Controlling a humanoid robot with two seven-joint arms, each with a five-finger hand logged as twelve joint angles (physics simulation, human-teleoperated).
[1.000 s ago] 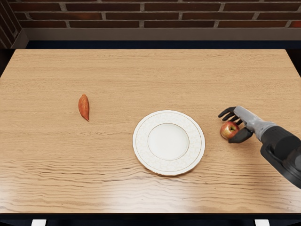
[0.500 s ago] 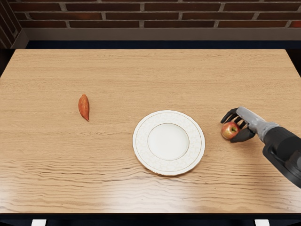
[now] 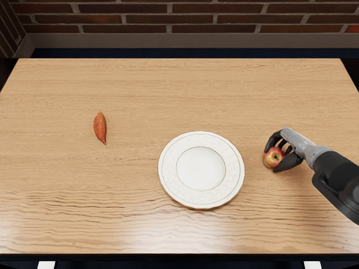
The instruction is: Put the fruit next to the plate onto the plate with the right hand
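Note:
A small red apple [image 3: 272,157] sits on the wooden table just right of the white plate [image 3: 169,172]. My right hand [image 3: 279,153] comes in from the right edge and is shut on the apple, dark fingers curled over its top and far side, thumb below it. The apple's right part is hidden by the hand. Nothing lies on the plate. The left arm does not show.
An orange sweet potato [image 3: 100,127] lies on the left half of the table, far from the plate. A brick wall runs along the back edge of the table [image 3: 179,84].
The fingers went from spread behind the apple to curled around it. The apple has stayed in about the same spot beside the plate.

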